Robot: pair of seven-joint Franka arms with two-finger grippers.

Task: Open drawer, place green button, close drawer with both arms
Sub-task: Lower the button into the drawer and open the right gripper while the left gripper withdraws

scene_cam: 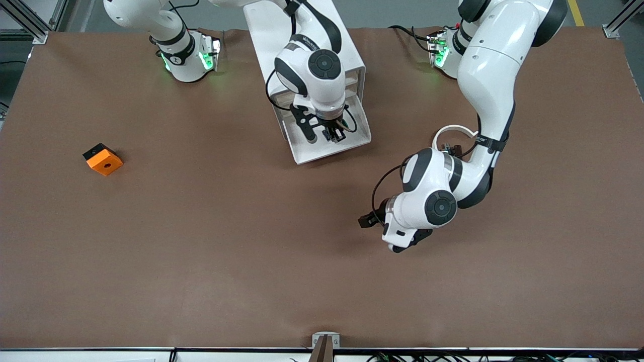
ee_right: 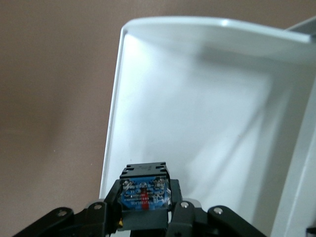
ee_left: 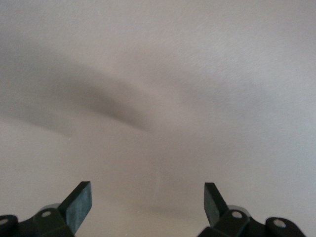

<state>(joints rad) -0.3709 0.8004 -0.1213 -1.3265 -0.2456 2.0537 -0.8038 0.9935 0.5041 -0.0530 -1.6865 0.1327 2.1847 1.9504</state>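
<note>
The white cabinet [scene_cam: 261, 45] stands at the robots' edge of the table with one drawer [scene_cam: 358, 142] pulled out toward the front camera. My right gripper [scene_cam: 334, 134] hangs over the open drawer and is shut on the button [ee_right: 144, 190]. The button's black body and bluish base show between the fingers, and its green cap is hidden. The right wrist view shows the drawer's bare white floor [ee_right: 212, 128] below it. My left gripper [scene_cam: 370, 221] is open and empty, low over bare brown table nearer the front camera than the cabinet. Its fingertips [ee_left: 79, 202] stand wide apart.
An orange cube with a hole [scene_cam: 103, 160] lies toward the right arm's end of the table. A white arc [scene_cam: 455, 131] with small black parts [scene_cam: 451, 149] lies beside the left arm's forearm. The brown mat [scene_cam: 226, 241] covers the table.
</note>
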